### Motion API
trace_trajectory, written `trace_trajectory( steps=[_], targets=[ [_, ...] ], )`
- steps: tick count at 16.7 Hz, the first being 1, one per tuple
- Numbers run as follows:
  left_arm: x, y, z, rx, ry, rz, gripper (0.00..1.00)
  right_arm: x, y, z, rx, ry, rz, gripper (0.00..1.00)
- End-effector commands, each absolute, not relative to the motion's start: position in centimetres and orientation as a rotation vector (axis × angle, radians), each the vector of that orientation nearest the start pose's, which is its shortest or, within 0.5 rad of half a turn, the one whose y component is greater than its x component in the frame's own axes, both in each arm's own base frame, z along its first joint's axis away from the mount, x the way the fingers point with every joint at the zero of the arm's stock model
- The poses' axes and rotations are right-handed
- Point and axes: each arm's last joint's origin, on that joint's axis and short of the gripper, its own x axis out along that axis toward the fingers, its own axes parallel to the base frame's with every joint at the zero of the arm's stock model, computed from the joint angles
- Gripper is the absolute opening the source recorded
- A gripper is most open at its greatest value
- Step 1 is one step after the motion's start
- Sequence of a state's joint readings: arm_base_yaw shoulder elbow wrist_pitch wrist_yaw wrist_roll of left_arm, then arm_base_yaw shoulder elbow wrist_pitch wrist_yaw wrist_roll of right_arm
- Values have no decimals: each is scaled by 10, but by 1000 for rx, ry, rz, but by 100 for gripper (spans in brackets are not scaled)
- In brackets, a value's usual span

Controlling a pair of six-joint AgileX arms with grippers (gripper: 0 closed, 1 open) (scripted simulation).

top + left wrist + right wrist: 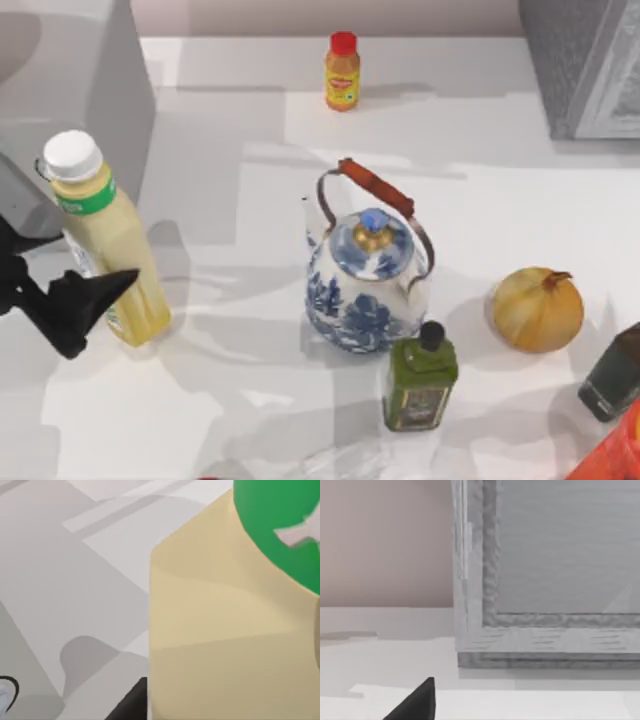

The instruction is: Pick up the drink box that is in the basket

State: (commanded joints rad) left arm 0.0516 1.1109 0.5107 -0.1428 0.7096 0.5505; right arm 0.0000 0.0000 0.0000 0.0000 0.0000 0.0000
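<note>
drink box (108, 245): squarish, pale-yellow, smooth | left gripper (85, 290): jaws clamping it | right jaws: cannot tell

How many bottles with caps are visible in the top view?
3: the tall pale-yellow drink box with white cap at the left, by the left gripper; the small orange bottle with red cap at the far edge; the squat dark-green bottle with black cap in front of the blue-and-white kettle.

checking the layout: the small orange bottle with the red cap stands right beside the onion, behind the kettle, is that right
Not beside the onion. The top view shows the orange bottle standing alone at the far edge of the table, behind the kettle, well apart from the onion at the kettle's right.
</note>
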Motion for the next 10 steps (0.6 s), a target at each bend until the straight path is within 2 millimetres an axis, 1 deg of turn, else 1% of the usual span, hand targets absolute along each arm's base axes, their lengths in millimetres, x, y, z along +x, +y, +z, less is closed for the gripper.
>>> trace_trajectory(
  steps=[4, 5, 10],
  targets=[
    [213, -9, 186, 224, 503, -790, 98, 106, -1, 160, 0, 0, 0, 100],
    [213, -9, 186, 224, 503, -790, 100, 106, -1, 160, 0, 0, 0, 100],
    [213, -9, 186, 224, 503, -790, 100, 106, -1, 160, 0, 0, 0, 100]
  ],
)
